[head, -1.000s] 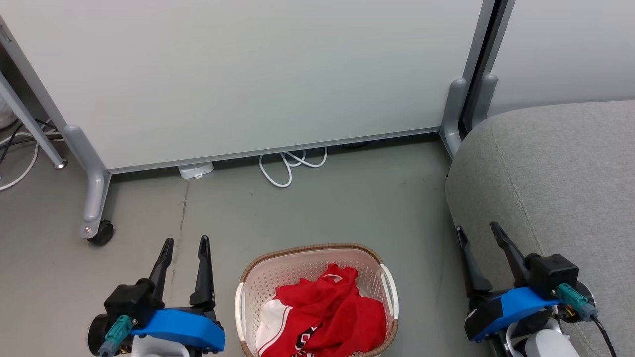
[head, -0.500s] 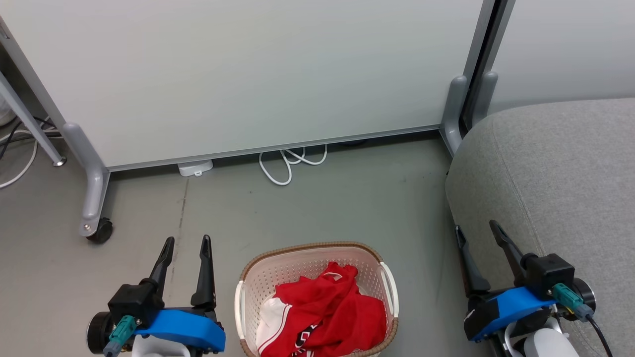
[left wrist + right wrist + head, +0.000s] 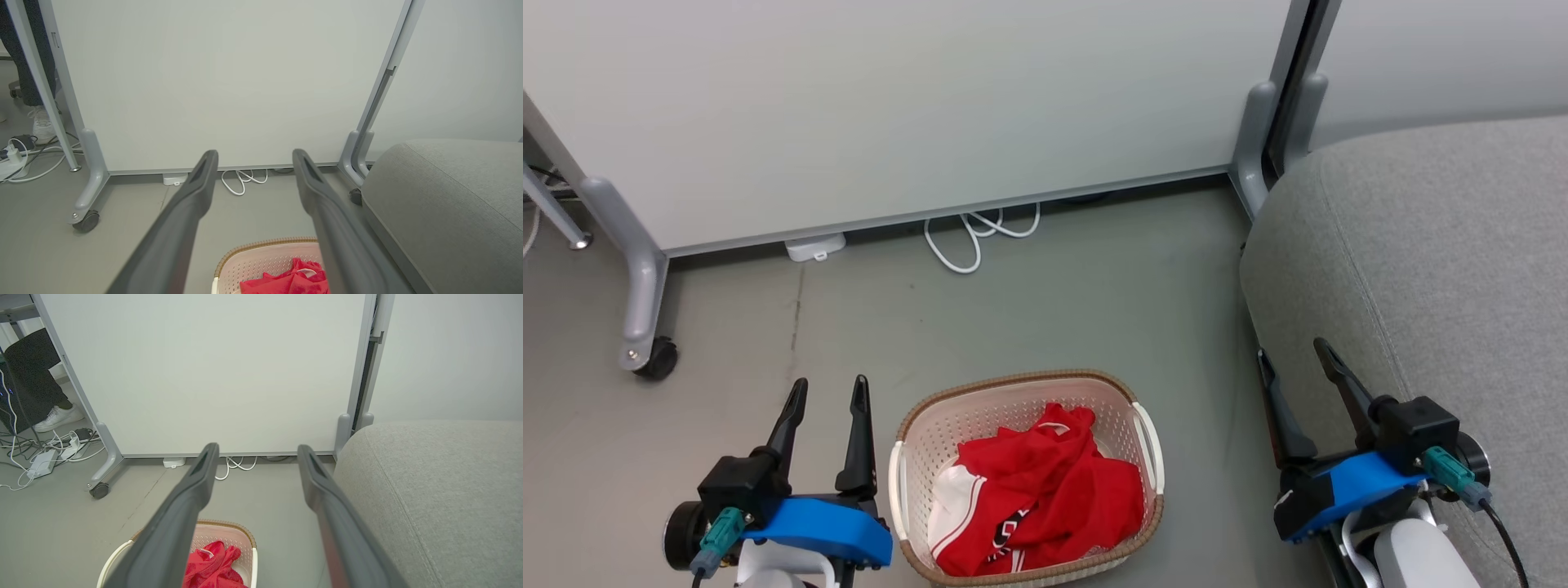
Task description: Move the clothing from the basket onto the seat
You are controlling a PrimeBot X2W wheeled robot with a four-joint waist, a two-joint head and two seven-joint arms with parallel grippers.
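Reach right from wide-open, empty left gripper [image 3: 829, 381] into cream perforated plastic basket [image 3: 1013, 380] for soft red clothing [image 3: 1045, 482]; equally wide right gripper [image 3: 1290, 348] farther.

A small cream-white perforated plastic basket [image 3: 247, 535] with a brown woven-look rim sits on the grey floor [image 3: 261, 502], holding crumpled bright red fabric clothing [image 3: 212, 565]. Right of the basket, the right gripper [image 3: 257, 448] spreads its two long dark fingers [image 3: 179, 522] wide, nothing between them. Right of the basket rises the large grey fabric-upholstered seat [image 3: 429, 490]. Beyond the basket stands a white partition panel [image 3: 224, 375] with a looped white cable [image 3: 229, 467] at its foot. Far left of the basket are a person's white shoe [image 3: 57, 417] and dark trouser leg [image 3: 34, 371].
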